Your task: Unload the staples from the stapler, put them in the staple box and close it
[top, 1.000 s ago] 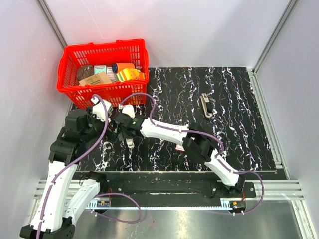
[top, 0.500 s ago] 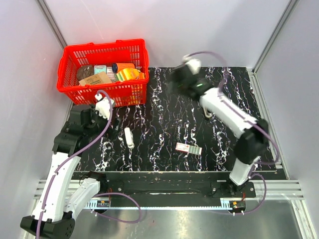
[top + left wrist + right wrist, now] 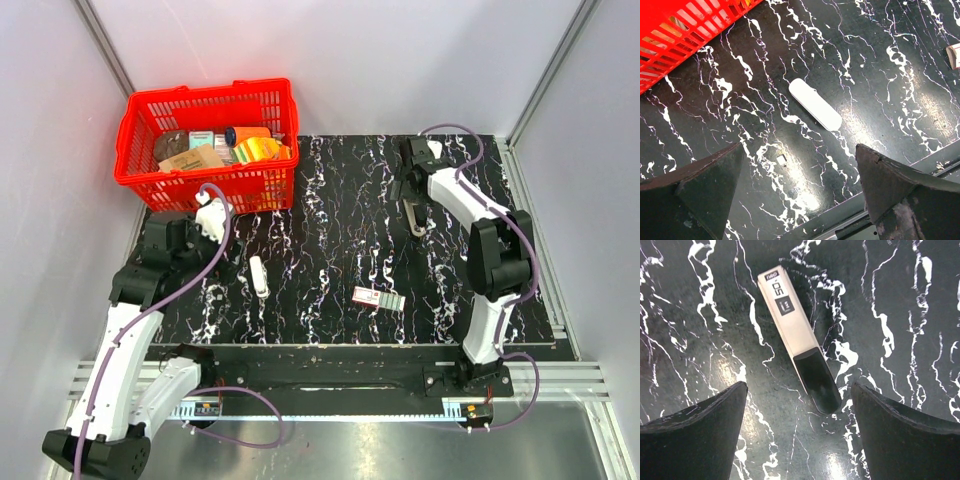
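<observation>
The stapler [image 3: 414, 213] lies flat on the black marbled mat at the far right. In the right wrist view it [image 3: 792, 330] is a slim pale body with a "50" label and a dark rounded end. My right gripper [image 3: 407, 190] hovers just above it, open and empty. Its jaws stand wide on either side of the dark end [image 3: 797, 388] and do not touch it. My left gripper [image 3: 190, 255] is open and empty at the mat's left side [image 3: 799, 150].
A white oblong piece [image 3: 259, 276] lies on the left of the mat, also in the left wrist view [image 3: 815, 104], with a tiny white bit [image 3: 781, 160] beside it. A flat red-and-white box [image 3: 378, 298] lies mid-mat. A red basket [image 3: 140, 120] of items stands far left.
My right arm has swung from beside the white piece on the left across to the far right, above the stapler. My left arm has stayed near the white piece.
</observation>
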